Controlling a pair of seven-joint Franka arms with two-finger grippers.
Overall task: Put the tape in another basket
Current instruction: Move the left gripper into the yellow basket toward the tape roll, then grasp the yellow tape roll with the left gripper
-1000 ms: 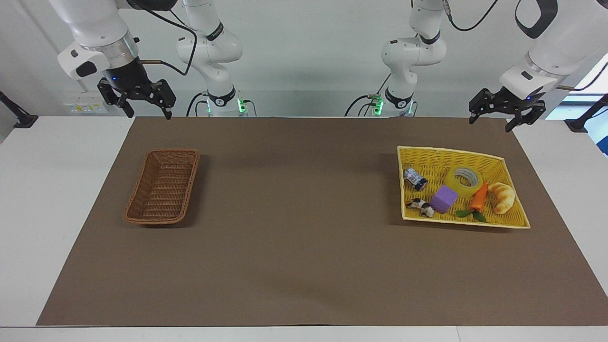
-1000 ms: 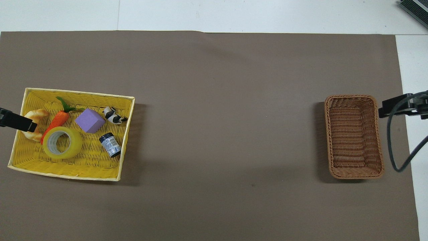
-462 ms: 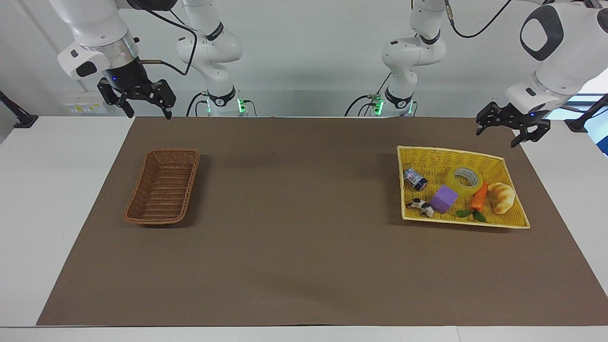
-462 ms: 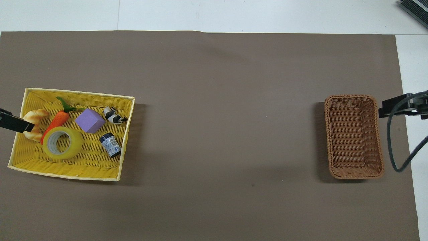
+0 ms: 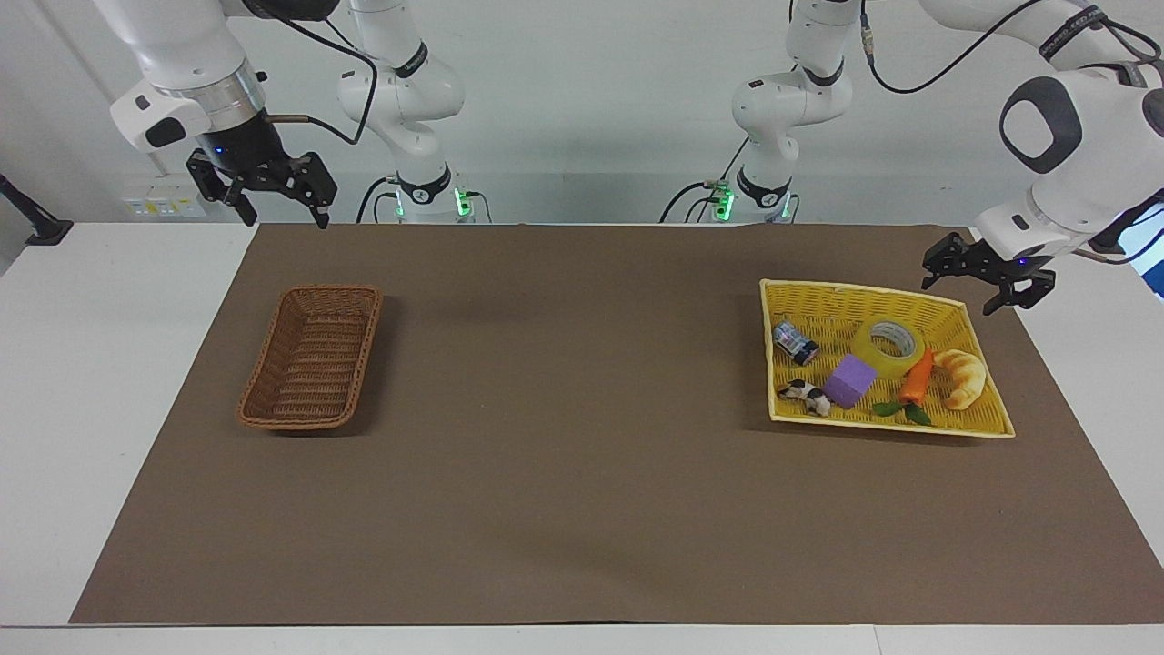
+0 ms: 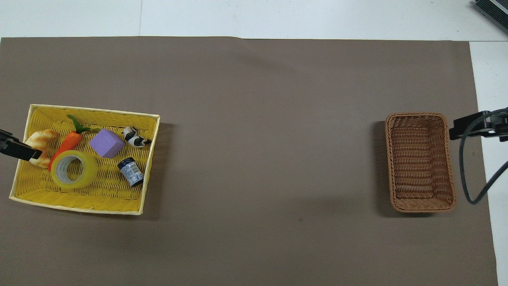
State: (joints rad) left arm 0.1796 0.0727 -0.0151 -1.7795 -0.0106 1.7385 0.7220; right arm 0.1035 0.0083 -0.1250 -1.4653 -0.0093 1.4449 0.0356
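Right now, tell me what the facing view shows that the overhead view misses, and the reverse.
Only the facing view shows much of both arms, with the left pincer open above the yellow basket's corner and the right pincer open, waiting above the table edge near the brown basket. Only the overhead view looks straight down the tape's white core. Both show the tape lying in the yellow basket beside the carrot, and the brown basket holding nothing.

1. This looks like a robotics lab: two white arms are bolted at one edge of a white table, cables looping off them.
2. A plain brown mat covers the tabletop like a test surface.
3. Bare pale walls, a wall socket strip, and green status lights at the arm bases.
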